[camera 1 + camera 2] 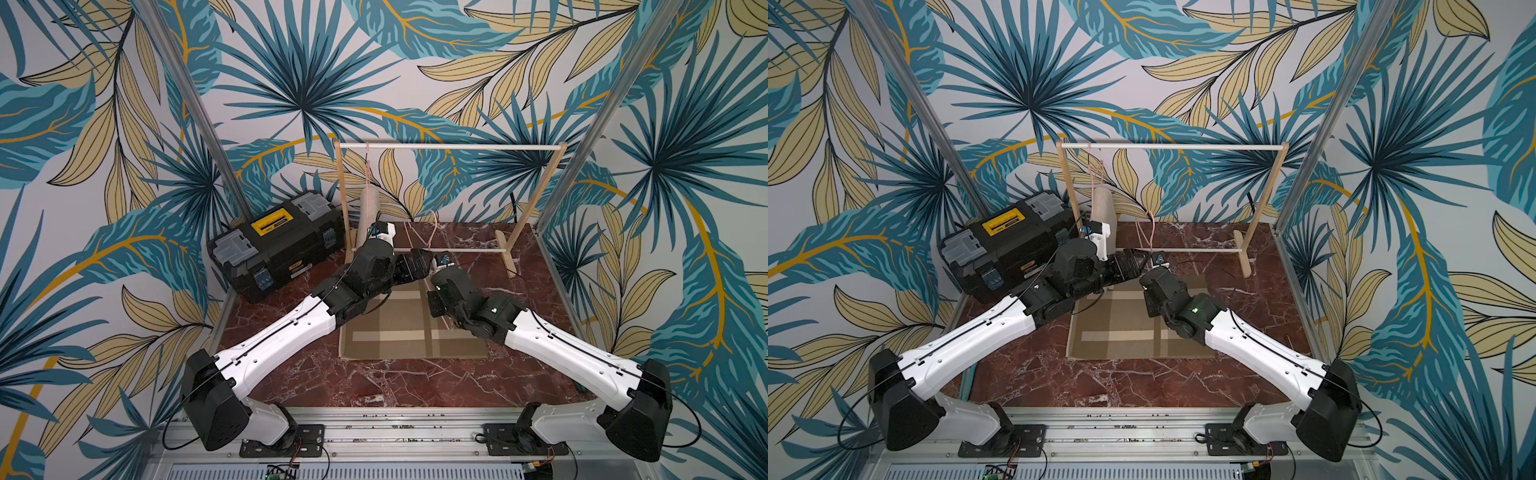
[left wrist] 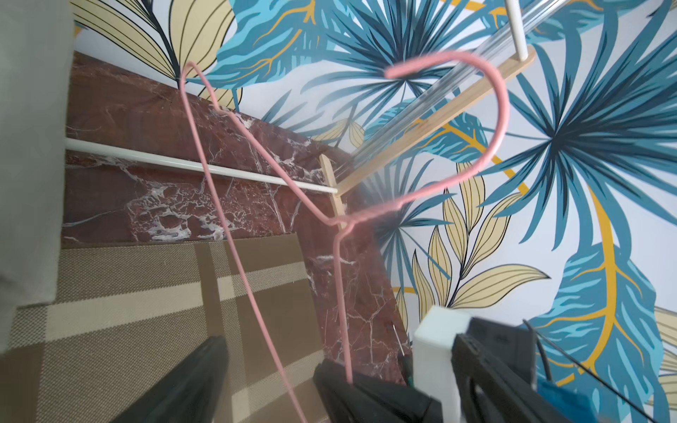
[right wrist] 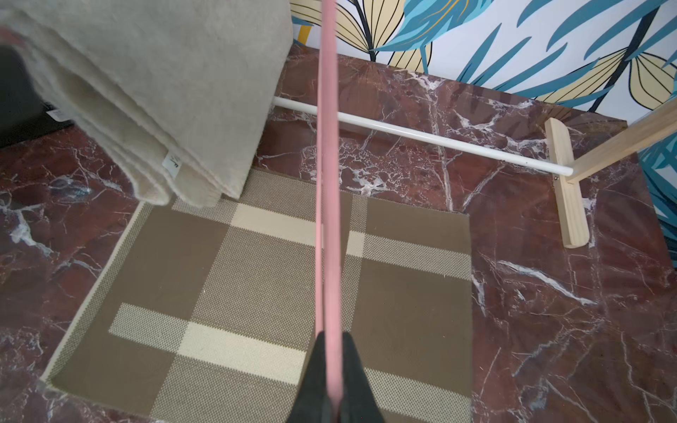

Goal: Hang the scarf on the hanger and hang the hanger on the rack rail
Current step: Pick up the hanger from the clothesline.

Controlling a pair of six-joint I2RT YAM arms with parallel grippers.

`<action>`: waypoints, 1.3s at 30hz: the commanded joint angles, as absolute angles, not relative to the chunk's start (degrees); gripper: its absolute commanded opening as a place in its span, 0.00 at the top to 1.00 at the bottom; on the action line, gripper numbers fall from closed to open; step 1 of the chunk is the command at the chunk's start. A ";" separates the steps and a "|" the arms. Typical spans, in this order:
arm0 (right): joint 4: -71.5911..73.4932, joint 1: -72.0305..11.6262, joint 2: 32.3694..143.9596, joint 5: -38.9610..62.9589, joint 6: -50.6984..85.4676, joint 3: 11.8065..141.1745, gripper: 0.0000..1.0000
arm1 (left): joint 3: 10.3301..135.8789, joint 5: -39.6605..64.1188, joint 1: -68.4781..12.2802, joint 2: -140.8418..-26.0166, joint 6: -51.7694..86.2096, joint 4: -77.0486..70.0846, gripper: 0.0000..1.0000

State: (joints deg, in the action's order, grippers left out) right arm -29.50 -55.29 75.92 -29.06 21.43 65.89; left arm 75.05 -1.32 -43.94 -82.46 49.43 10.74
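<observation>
Scarf hangs by the rack's left post, long axis vertical; what carries it is unclear. Left gripper, jaws wide apart and gripping nothing, sits at the rack's lower rail, nearest the scarf. Right gripper, rightward along that rail, is clamped on the pink hanger.

In both top views we are looking down from high above the near edge of the bench, facing the back wall and taking in the whole rack from afar. From the left wrist we are peering close, tilted, along the pink hanger toward the wall. From the right wrist we are looking steeply down past the right end effector. Both wrist views are sharing the mat and the rack's lower rail.
</observation>
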 commanded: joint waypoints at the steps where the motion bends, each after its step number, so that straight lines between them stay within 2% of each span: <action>1: -29.31 -56.99 74.12 -31.42 23.53 64.82 1.00 | 76.33 -2.80 -44.54 -84.58 50.40 7.27 0.00; 6: -29.52 -57.72 73.61 -31.36 23.71 65.48 1.00 | 75.95 -3.84 -45.06 -86.14 50.15 7.94 0.01; 8: -29.36 -57.70 73.40 -31.32 23.45 65.58 1.00 | 75.69 -3.29 -45.18 -86.72 50.24 6.90 0.04; 13: -29.05 -57.75 74.00 -30.28 22.85 66.18 1.00 | 75.73 -1.29 -45.33 -89.47 50.70 4.47 0.18; 18: -28.70 -57.80 74.73 -29.30 22.87 66.10 1.00 | 75.87 -0.62 -46.13 -90.42 50.69 1.64 0.21; 19: -28.58 -57.75 74.72 -29.14 22.85 65.95 1.00 | 76.08 -0.55 -46.25 -90.60 50.63 1.73 0.26; 22: -28.59 -57.75 74.92 -29.09 22.60 66.05 1.00 | 76.02 -0.02 -46.25 -91.29 50.78 1.07 0.52; 29: -29.10 -57.83 75.53 -29.91 22.74 65.83 1.00 | 75.79 0.18 -46.25 -91.54 50.73 2.32 0.98; 35: -29.85 -57.69 75.10 -30.92 22.68 65.91 1.00 | 68.86 4.89 -45.96 -91.62 50.70 -5.15 1.00; 36: -30.00 -57.66 74.97 -30.95 22.77 65.92 0.94 | 66.67 6.33 -45.76 -91.68 51.70 -8.01 1.00; 39: -30.95 -57.58 74.31 -30.87 23.41 65.55 0.61 | 59.69 8.36 -45.20 -92.21 53.80 -17.75 1.00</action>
State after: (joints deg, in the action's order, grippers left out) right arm -31.07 -57.54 75.02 -29.93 23.00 65.78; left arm 65.17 5.06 -45.65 -91.00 53.58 -10.11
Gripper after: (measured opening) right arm 0.342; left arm 0.083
